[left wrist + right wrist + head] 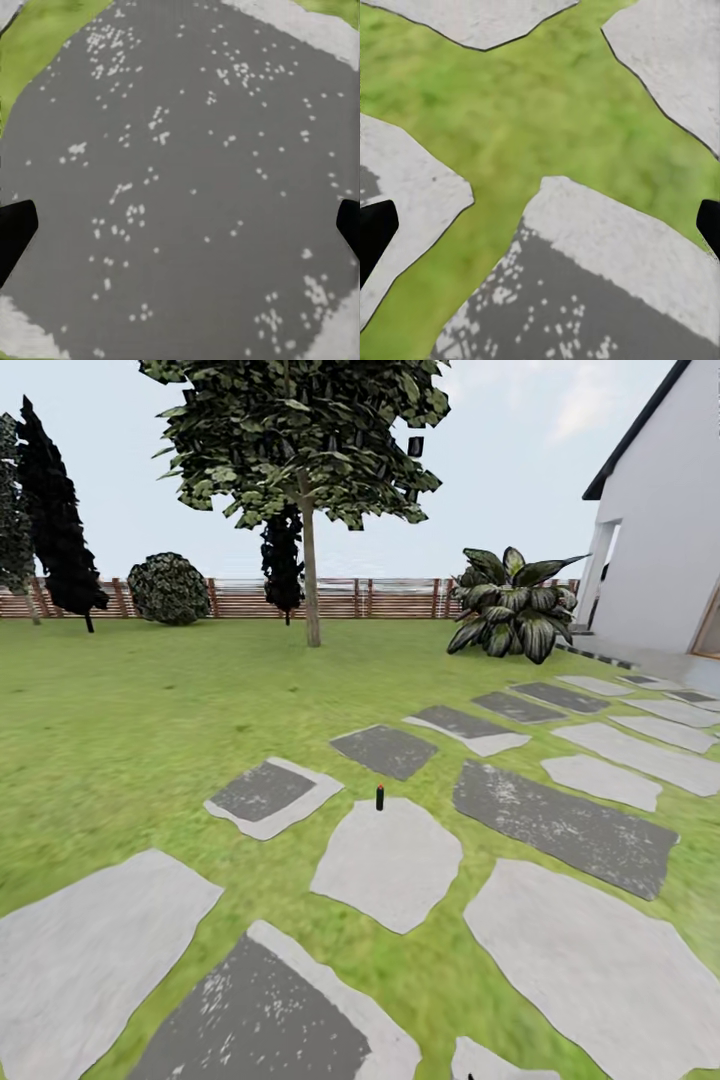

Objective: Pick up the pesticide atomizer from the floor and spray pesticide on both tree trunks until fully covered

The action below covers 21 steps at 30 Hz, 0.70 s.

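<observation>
Left wrist view looks straight down on a dark speckled paving stone (180, 187), with the left end effector (180, 221) spread wide, its black fingertips (15, 225) at opposite edges and nothing between them. The right end effector (540, 221) is likewise spread and empty, hanging over grass (532, 112) where pale stones (660, 67) meet a darker slab (547, 307). From the head view, a stepping-stone path (390, 860) runs ahead across the lawn (120, 730). On the far edge of a pale stone stands the pesticide atomizer (380, 798), a small dark upright bottle with an orange-red top, well apart from both end effectors. It looks light and rigid, probably smooth plastic, and its narrow footing suggests it could tip at a sideways nudge; a pinch around the body below the top, closing squarely from both sides, seems the safest hold. Further off, one of the trees (300, 450) rises from the grass on its bare tree trunk (311, 580), a thick stiff column. Behind it runs the wooden fence (400, 598), with dark conifers (55, 520), a round shrub (168, 588), a broad-leaved plant (515, 605) and a white house (665, 530).
</observation>
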### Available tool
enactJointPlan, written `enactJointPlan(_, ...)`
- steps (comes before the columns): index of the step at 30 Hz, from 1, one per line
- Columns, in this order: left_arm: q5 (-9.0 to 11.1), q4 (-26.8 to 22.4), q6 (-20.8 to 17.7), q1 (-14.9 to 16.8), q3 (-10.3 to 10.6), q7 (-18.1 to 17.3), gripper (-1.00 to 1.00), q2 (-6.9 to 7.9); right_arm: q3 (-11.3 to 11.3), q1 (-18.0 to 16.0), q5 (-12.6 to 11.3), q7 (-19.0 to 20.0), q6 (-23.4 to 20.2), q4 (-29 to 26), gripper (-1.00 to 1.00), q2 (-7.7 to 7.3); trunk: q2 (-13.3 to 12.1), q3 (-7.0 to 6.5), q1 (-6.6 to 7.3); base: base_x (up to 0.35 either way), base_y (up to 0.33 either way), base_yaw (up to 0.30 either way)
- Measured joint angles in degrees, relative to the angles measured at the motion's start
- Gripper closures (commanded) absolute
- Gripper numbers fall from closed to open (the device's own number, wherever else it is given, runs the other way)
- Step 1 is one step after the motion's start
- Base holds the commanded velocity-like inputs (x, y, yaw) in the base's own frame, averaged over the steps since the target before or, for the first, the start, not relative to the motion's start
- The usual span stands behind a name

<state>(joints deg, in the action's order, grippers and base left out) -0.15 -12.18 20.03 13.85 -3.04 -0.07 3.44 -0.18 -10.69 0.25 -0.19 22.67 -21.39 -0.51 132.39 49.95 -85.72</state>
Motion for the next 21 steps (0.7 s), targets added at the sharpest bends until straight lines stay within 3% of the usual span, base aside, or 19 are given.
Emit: enactJointPlan(21, 0.00, 0.09, 0.00, 0.00, 0.00, 0.00, -1.00, 0.00, -0.05, 0.00, -0.01, -0.01, 0.00, -0.10, -1.00, -0.11, 0.00, 0.00, 0.00, 0.333, 0.000, 0.000)
